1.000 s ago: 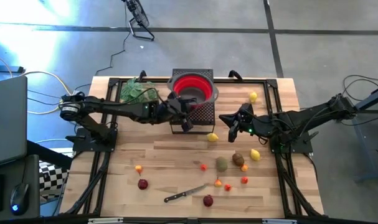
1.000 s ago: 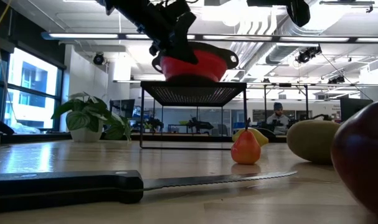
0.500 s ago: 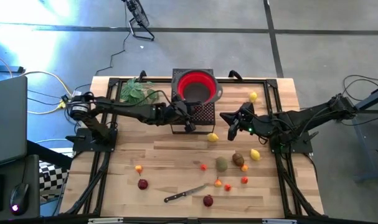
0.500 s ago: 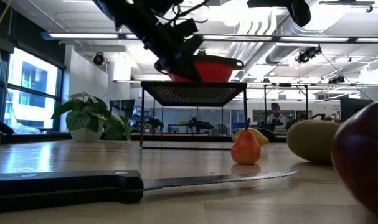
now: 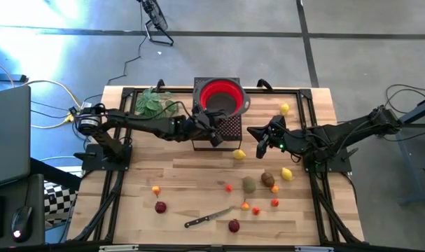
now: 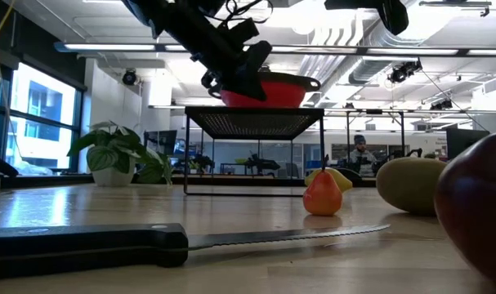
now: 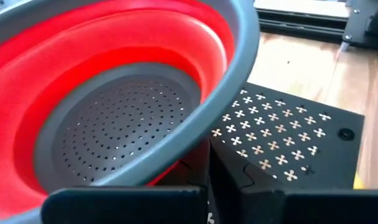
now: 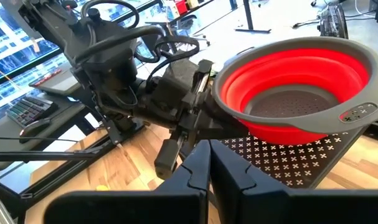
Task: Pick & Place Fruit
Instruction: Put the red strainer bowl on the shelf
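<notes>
Nearest the table's front edge, a black-handled steel knife lies flat, with a dark red ball fruit just beside its blade end and another dark red ball toward the front-left.

Mid-table, the rest of the fruit is scattered loose on the wood: an olive-green oval, a brown oval, tiny orange and red pieces, a yellow lemon and a second lemon just beside the stand. None is held.

The right claw is held above the table right of centre, fingers pressed together, gripping nothing.

Toward the back edge, a red collapsible silicone colander with a grey rim sits on a black perforated metal stand. The left claw is seen at the colander's near rim, pressed together; whether the rim is pinched cannot be told. A green leafy potted plant stands at back-left.

Judgement: colander placement is the step in hand. It should be seated level and centred on the stand before release, then the claw drawn clear without dragging the rim.
</notes>
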You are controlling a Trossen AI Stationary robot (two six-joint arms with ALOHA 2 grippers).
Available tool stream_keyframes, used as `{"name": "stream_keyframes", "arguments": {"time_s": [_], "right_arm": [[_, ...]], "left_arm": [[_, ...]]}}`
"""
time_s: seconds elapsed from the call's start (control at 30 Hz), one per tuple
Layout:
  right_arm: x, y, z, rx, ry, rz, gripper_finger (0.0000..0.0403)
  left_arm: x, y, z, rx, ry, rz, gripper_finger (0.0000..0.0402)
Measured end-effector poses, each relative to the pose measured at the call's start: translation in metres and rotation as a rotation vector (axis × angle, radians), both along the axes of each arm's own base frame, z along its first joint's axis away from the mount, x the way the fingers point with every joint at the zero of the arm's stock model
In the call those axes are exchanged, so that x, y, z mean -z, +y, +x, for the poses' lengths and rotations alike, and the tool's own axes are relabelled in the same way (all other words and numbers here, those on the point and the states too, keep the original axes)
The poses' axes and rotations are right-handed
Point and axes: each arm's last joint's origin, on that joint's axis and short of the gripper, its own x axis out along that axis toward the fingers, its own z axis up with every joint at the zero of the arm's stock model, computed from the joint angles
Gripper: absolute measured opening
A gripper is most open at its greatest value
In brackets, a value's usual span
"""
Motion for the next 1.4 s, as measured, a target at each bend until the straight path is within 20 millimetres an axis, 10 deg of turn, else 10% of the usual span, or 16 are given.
{"name": "stream_keyframes", "arguments": {"time_s": [0.8, 1.4], "right_arm": [[0.001, 0.0, 0.0, -0.019, 0.007, 0.008, 0.0003], [0.001, 0.001, 0.0, -0.019, 0.005, 0.008, 0.0003]], "left_arm": [[-0.033, -0.041, 0.003, 0.071, -0.348, -0.142, 0.0001], [-0.017, -0.046, 0.044, 0.162, -0.184, -0.012, 0.0001]]}}
